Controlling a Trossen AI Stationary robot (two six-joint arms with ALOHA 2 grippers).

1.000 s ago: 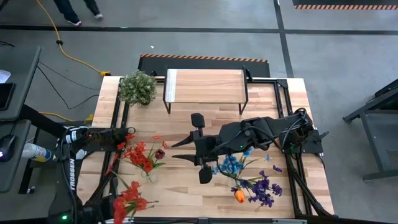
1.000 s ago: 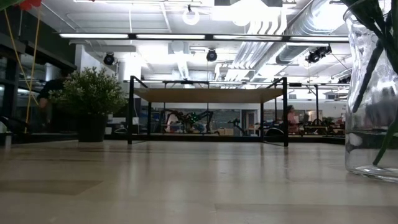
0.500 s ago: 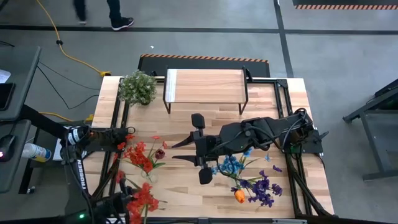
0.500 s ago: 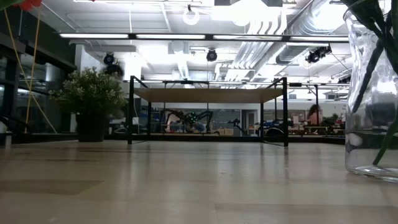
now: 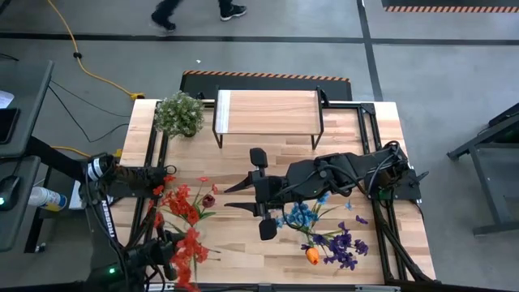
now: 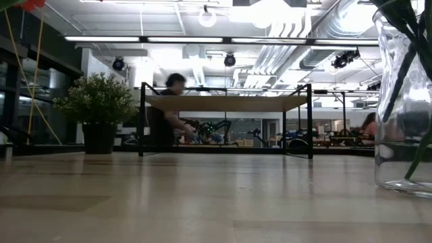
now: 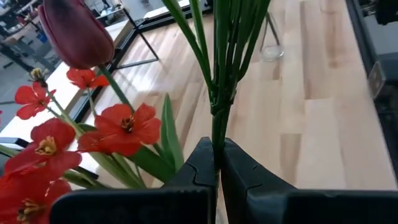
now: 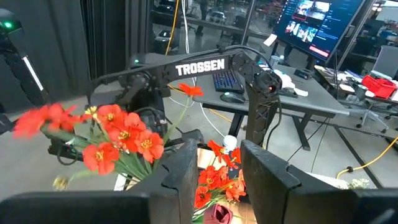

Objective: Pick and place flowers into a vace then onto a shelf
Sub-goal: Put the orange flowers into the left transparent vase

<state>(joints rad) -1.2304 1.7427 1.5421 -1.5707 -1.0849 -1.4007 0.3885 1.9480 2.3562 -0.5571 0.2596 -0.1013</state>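
Left hand (image 7: 217, 163) clamped shut; right hand (image 5: 229, 197) parted, mid-table.

The pale wooden surface (image 5: 235, 162) carries the shelf (image 5: 268, 113) at its far edge, a potted plant (image 5: 179, 113) just beside it, a clear glass vase (image 6: 403, 101) of red flowers (image 5: 185, 203), and another of blue, purple and orange flowers (image 5: 324, 235).
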